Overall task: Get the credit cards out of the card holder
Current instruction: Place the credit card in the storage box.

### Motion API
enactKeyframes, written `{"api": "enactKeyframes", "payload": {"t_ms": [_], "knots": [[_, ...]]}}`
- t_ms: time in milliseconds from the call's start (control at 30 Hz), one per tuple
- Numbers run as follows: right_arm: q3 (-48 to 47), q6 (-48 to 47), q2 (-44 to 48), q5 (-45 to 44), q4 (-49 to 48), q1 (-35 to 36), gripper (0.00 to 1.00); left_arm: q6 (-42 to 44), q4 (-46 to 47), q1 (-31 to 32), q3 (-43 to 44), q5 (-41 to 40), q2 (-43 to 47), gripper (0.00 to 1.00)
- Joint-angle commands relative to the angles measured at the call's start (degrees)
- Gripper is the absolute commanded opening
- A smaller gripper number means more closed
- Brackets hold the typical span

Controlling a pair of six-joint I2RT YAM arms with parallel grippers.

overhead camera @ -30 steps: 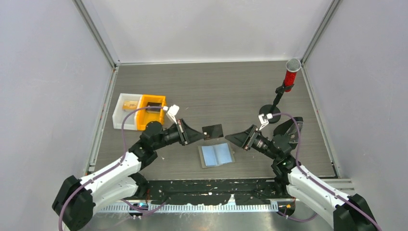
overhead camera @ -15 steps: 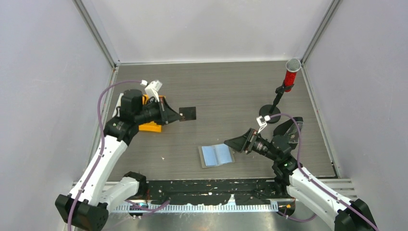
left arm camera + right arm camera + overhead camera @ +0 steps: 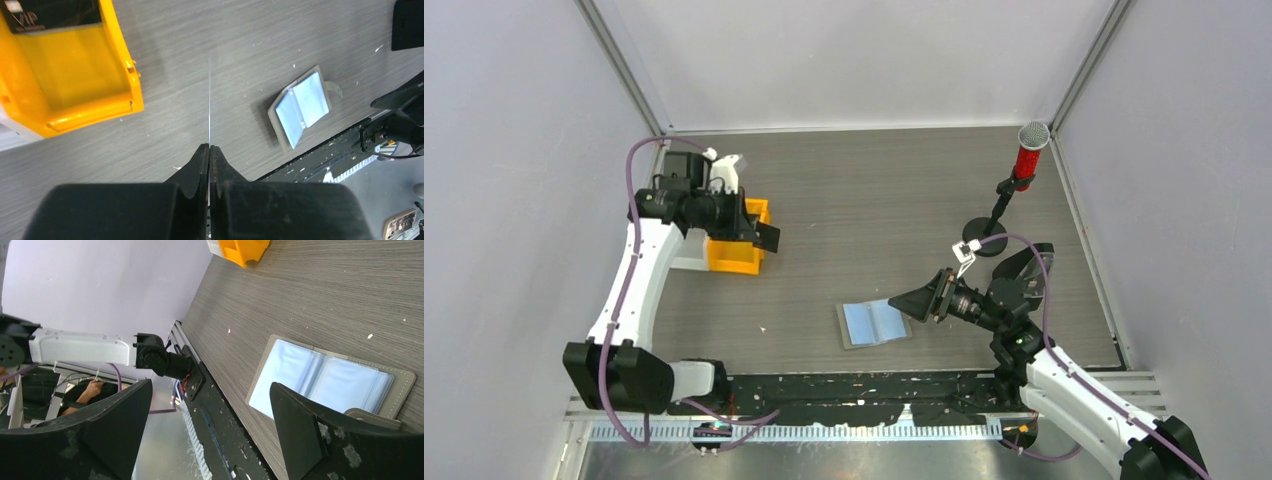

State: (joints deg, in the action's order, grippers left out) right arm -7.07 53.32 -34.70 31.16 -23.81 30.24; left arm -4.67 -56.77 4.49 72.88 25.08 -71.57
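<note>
Card holder (image 3: pixel 874 322) lies open; left wrist view shows the held card (image 3: pixel 209 100) edge-on.

My card holder (image 3: pixel 874 323) lies open and flat on the table (image 3: pixel 874 190) near the front edge, with 2 glossy light-blue panels face up inside a grey rim. My left gripper (image 3: pixel 754 232) pinches 1 dark card (image 3: pixel 767 237) near the orange bin (image 3: pixel 736 262). A black VIP card (image 3: pixel 50 12) lies inside that bin.

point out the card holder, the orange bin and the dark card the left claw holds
card holder (image 3: pixel 874 323): top view, its open blue face
orange bin (image 3: pixel 734 263): top view, its near wall
dark card (image 3: pixel 768 237): top view, its flat face
</note>
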Motion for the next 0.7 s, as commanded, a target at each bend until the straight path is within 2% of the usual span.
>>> {"api": "enactKeyframes", "payload": {"t_ms": [0, 67, 200, 333, 667], "knots": [[-3.56, -3.18, 1.44, 1.76, 1.57, -0.11, 0.95, 7.02, -5.2, -4.05, 8.34, 6.38, -4.5, 0.0], [-4.12, -3.98, 2.17, 1.98, 3.81, -0.13, 0.95, 7.73, -7.31, -7.33, 10.79, 7.75, -7.35, 0.0], [-4.67, -5.19, 3.85, 1.59, 6.02, -0.14, 0.95, 8.88, -12.35, -10.38, 15.1, 4.94, -13.16, 0.0], [-5.41, -6.64, 4.77, 1.0, 8.19, -0.13, 0.95, 8.87, -12.62, -11.46, 16.28, 1.21, -15.93, 0.0], [-8.48, -10.04, 2.83, 0.62, 11.7, -0.12, 0.95, 7.65, -12.7, -12.72, 24.24, -2.39, -26.36, 0.0]]}}
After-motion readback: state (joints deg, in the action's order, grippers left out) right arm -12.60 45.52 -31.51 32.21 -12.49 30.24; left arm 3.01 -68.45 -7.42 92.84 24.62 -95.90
